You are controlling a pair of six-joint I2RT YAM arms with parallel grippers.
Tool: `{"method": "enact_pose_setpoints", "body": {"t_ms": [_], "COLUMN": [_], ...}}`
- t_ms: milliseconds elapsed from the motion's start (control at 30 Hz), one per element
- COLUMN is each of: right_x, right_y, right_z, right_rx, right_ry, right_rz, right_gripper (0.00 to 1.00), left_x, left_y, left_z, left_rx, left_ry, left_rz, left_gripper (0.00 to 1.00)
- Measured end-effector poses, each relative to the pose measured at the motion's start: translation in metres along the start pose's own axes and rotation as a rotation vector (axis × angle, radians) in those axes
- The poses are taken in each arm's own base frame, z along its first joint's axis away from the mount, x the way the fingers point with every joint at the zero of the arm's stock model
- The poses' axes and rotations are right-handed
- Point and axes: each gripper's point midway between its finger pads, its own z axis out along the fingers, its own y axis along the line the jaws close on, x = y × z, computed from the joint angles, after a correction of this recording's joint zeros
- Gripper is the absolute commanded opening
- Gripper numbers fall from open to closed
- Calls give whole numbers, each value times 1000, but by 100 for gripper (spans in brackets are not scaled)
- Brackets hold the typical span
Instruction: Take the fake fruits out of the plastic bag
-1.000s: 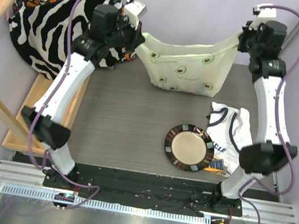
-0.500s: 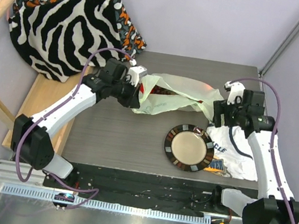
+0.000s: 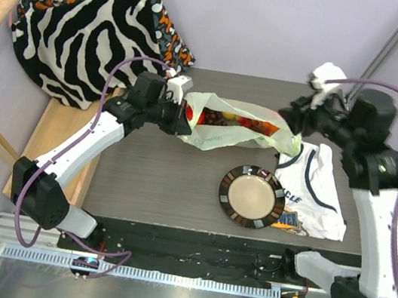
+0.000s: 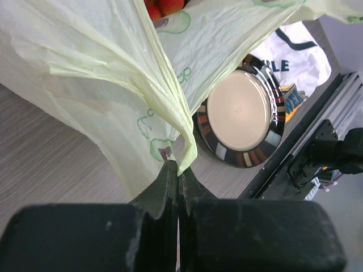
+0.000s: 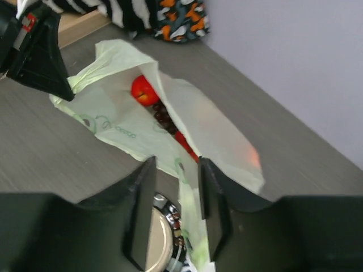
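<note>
Left pincer [image 4: 177, 170] is clamped tight on a gathered fold of the thin pale green-white plastic bag [image 4: 102, 85]. Our right pincer [image 5: 176, 165] stands part-way apart, with a strip of the bag's edge hanging beyond the gap. We see the bag resting on the grey table [image 3: 155, 180] between both arms, mouth agape, with a glossy red plastic apple [image 5: 144, 90] and a dark purple grape bunch [image 5: 164, 116] inside. Just beside it sits a round striped-rim plate [image 4: 249, 156], overlapping a white printed T-shirt [image 3: 325, 193] whose lettering ends in "LE". A zebra-striped cloth [image 3: 89, 31] is heaped at the far left.
</note>
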Motion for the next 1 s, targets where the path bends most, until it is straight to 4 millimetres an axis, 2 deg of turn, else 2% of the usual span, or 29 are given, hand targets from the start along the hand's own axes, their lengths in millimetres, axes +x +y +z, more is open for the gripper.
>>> {"method": "enact_pose_setpoints", "body": {"t_ms": [100, 167, 233, 333, 433, 567, 667, 767, 833, 933, 1000], "right_x": [30, 59, 88, 123, 147, 181, 222, 274, 290, 284, 266], "right_y": [23, 36, 46, 56, 55, 42, 43, 72, 97, 113, 107], "right_z": [51, 91, 119, 148, 163, 171, 164, 133, 112, 96, 99], "right_rx": [-125, -191, -228, -257, -236, -152, -124, -189, -260, -295, -266], "right_ry": [102, 192, 275, 365, 404, 458, 543, 674, 722, 709, 659], "right_rz": [-7, -9, -10, -29, -77, -144, -167, -182, -196, -213, -221], "right_gripper": [15, 11, 9, 7, 6, 7, 8, 9, 9, 7, 7], "left_x": [-10, -16, -21, -30, -39, -48, -51, -52, -52, -52, -51], "left_y": [-5, -7, -10, -10, -11, -13, -15, -18, -19, -21, -22], "left_z": [-3, -6, -10, -16, -21, -25, -25, -25, -25, -26, -26], "left_rx": [7, 11, 16, 17, 23, 37, 50, 64, 71, 81, 85], "left_ry": [-29, -48, -66, -95, -121, -147, -154, -158, -157, -154, -153], "left_rz": [-11, -14, -23, -39, -57, -66, -74, -72, -72, -74, -75], "left_gripper": [0, 0, 0, 0, 0, 0, 0, 0, 0, 0, 0]}}
